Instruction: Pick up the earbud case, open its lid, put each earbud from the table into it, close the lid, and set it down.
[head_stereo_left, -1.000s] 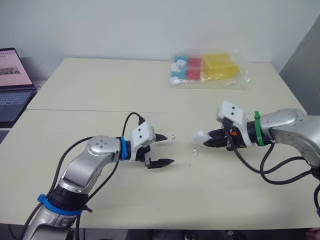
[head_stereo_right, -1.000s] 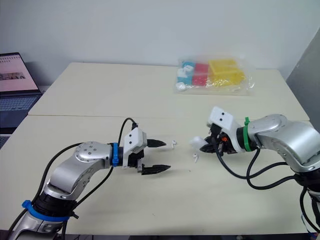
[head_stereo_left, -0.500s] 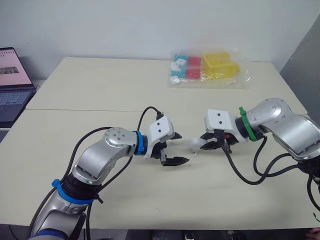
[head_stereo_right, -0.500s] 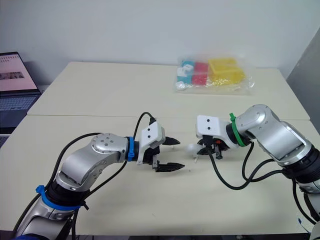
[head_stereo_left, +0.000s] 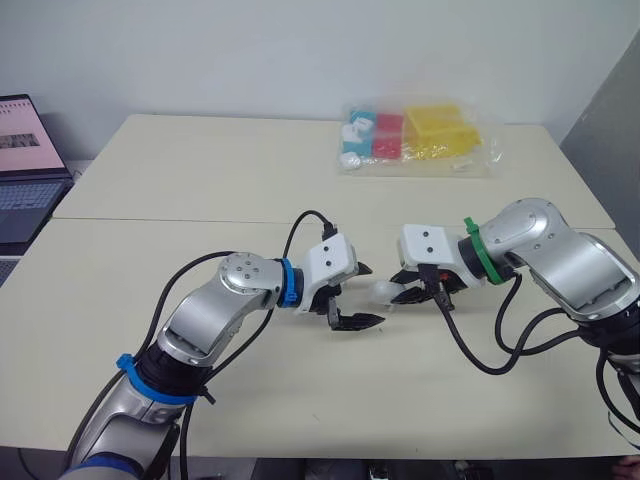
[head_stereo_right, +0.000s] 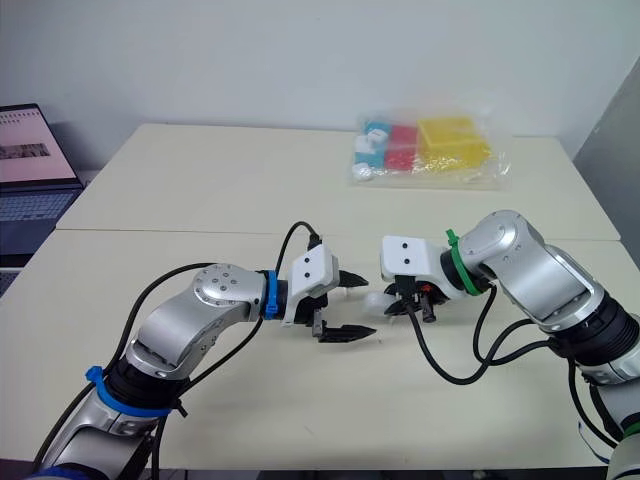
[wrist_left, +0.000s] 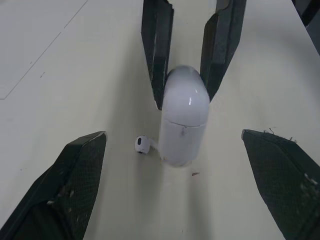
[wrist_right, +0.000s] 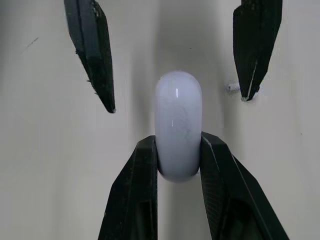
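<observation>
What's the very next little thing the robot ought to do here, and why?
Probably ease the open left gripper forward to take the free end of the earbud case. The right gripper pinches the case, its lid looks shut, and an earbud lies on the table beside it.

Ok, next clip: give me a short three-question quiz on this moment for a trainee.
1. True or false: the right claw is shut on the earbud case.
2. The case is: A open, B closed, C lying in two parts.
3. Name the small white thing lying on the table right beside the case.
Key: 1 true; 2 B; 3 an earbud.
</observation>
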